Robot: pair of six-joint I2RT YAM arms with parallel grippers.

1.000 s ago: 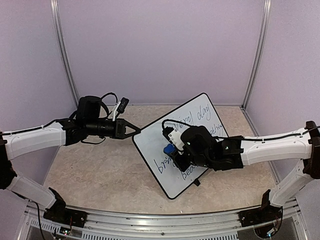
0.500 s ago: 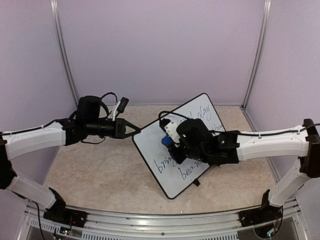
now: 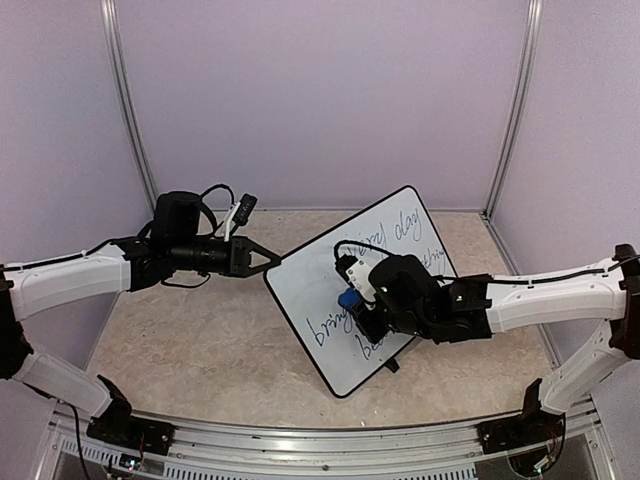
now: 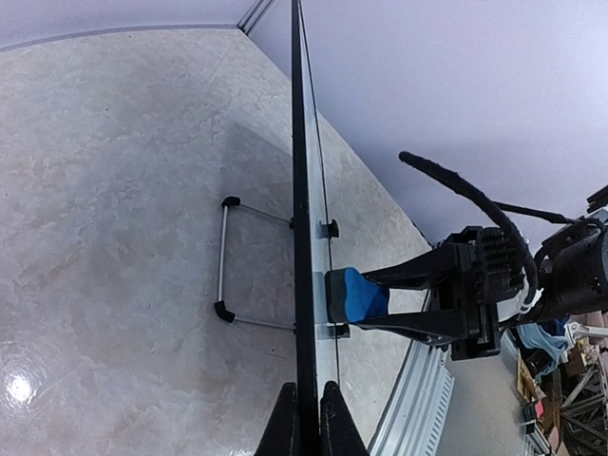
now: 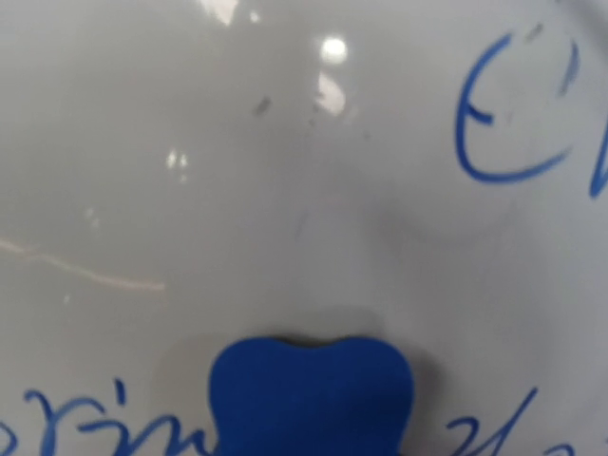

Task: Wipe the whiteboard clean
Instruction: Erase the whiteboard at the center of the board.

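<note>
The whiteboard (image 3: 305, 285) stands tilted at the table's middle, with blue handwriting along its right and lower parts. My left gripper (image 3: 272, 262) is shut on its left rim. In the left wrist view the whiteboard (image 4: 297, 190) is edge-on, with the left gripper (image 4: 305, 423) clamped on the black rim. My right gripper (image 3: 354, 304) is shut on a blue eraser (image 3: 349, 299) pressed against the board face. The eraser also shows in the left wrist view (image 4: 356, 294). In the right wrist view the eraser (image 5: 312, 394) touches the whiteboard (image 5: 285, 190); my fingers are hidden there.
A wire stand (image 4: 223, 256) props the board from behind. A black clip foot (image 3: 393, 365) sits at its lower edge. Purple walls enclose the table on three sides. A metal rail (image 3: 320, 440) runs along the near edge.
My right gripper slid the eraser up and left across the board, then back down and right. The left gripper and the board have not moved.
</note>
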